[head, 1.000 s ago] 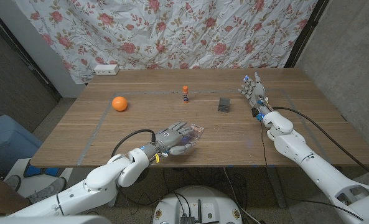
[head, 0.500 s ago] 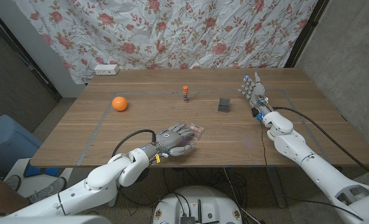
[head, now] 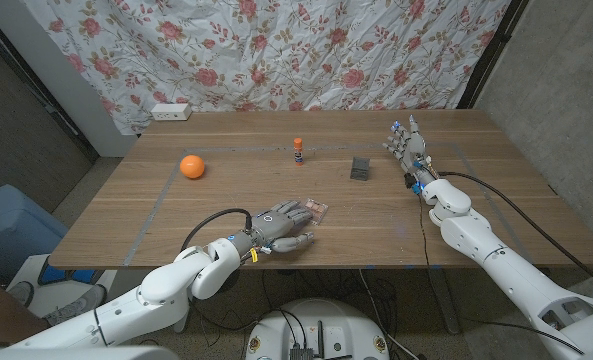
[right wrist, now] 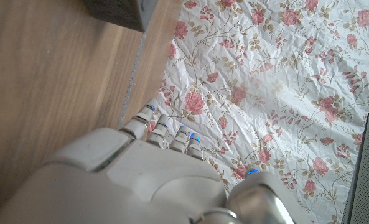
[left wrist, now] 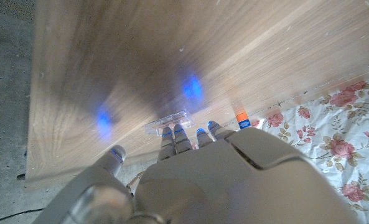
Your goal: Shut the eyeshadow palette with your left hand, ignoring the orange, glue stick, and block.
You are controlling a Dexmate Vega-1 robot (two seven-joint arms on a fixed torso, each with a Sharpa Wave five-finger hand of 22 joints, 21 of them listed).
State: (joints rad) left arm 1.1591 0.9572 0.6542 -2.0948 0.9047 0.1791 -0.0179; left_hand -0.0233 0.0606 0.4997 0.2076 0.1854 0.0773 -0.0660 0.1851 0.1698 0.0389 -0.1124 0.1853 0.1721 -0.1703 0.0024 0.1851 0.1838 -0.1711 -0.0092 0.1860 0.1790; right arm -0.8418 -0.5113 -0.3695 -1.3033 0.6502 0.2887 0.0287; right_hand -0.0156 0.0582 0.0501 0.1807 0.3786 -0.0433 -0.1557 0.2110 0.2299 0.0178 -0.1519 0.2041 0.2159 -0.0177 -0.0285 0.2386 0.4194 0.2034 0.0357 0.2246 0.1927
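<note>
The eyeshadow palette (head: 317, 210) is a small pinkish flat case lying near the table's front edge. My left hand (head: 284, 226) lies over its near side with fingers apart, fingertips at the case, gripping nothing. In the left wrist view the palette (left wrist: 167, 121) shows as a thin, low slab just past my left hand's (left wrist: 190, 180) fingertips. I cannot tell whether the fingers touch its lid. My right hand (head: 408, 148) stands at the table's right side, fingers apart and pointing away, holding nothing.
An orange (head: 192, 166) sits at the left. A glue stick (head: 298, 150) stands upright at mid-table, also seen as the glue stick (left wrist: 241, 117). A dark block (head: 360, 168) lies left of my right hand, its corner (right wrist: 119, 11) showing close by. A white power strip (head: 171, 111) lies at the back left.
Almost nothing. My left hand's fingers have settled slightly over the palette; the right arm and the other objects stay put.
</note>
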